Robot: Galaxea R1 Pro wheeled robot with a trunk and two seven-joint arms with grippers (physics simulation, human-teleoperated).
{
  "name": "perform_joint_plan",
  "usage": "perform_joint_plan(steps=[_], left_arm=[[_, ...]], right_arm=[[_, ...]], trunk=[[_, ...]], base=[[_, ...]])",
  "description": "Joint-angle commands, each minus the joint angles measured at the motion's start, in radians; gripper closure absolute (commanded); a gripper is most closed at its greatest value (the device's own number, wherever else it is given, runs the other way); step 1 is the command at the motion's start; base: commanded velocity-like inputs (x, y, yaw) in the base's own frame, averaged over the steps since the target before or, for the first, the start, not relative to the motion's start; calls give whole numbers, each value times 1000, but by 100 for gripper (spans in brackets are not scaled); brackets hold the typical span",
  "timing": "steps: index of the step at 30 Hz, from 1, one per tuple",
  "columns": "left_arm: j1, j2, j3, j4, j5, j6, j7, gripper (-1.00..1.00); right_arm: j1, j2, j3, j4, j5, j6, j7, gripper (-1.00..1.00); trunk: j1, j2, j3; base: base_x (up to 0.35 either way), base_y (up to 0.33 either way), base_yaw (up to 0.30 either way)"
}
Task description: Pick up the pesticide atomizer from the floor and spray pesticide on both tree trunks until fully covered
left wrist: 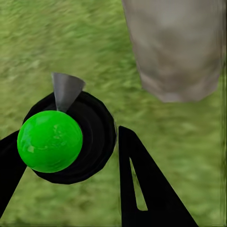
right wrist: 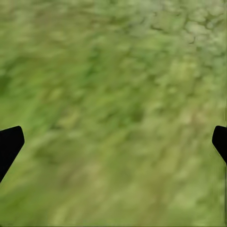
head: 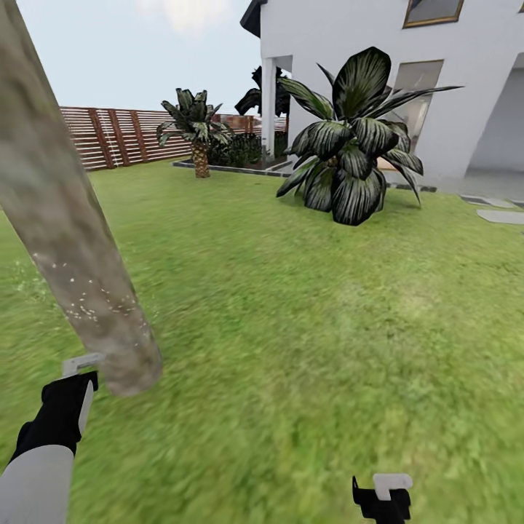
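In the head view, the left end effector [head: 73,393] hangs low at the left, just beside the foot of a thick pale tree trunk [head: 69,240]. The trunk's long axis runs up and away, leaning toward the upper left corner, with a scatter of pale specks on the bark above its base. The left arm is plainly the nearer one; the right end effector [head: 383,496] sits well apart over bare lawn [head: 306,313]. Farther off stand a broad dark-leaved plant [head: 349,153], a scaly palm [head: 196,138], the slatted fence [head: 109,135] and a white house [head: 451,80]; none of them lies between end effector and trunk.

In the left wrist view, the black fingers [left wrist: 142,189] are closed around the pesticide atomizer [left wrist: 61,137], a black round body with a green ball top and a grey cone nozzle [left wrist: 66,90]. The nozzle points out over the grass, with the trunk's base [left wrist: 177,52] near and off to one side of its line, so I judge a turn toward the bark is needed.

In the right wrist view, the two fingertips [right wrist: 9,142] stand wide apart over grass, holding nothing.
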Motion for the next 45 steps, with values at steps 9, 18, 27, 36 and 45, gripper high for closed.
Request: perform_joint_plan(steps=[9,18,27,36,45], left_arm=[[-1,0,0,-1,-4,5,1,100],[-1,0,0,-1,-4,5,2,100],[-1,0,0,0,-3,5,1,100],[-1,0,0,-1,-3,5,0,100],[-1,0,0,-5,-2,5,2,100]], right_arm=[[0,0,5,1,6,0,-9,-100],[0,0,6,1,6,0,-9,-100],[0,0,5,1,6,0,-9,-100],[-1,0,5,1,6,0,-9,-100],[-1,0,7,1,6,0,-9,-100]], trunk=[[0,0,-1],[0,0,-1],[0,0,-1],[0,0,-1],[0,0,-1]], base=[[171,-243,38],[96,-262,257],[116,-261,274],[243,-182,46],[228,-189,16]])
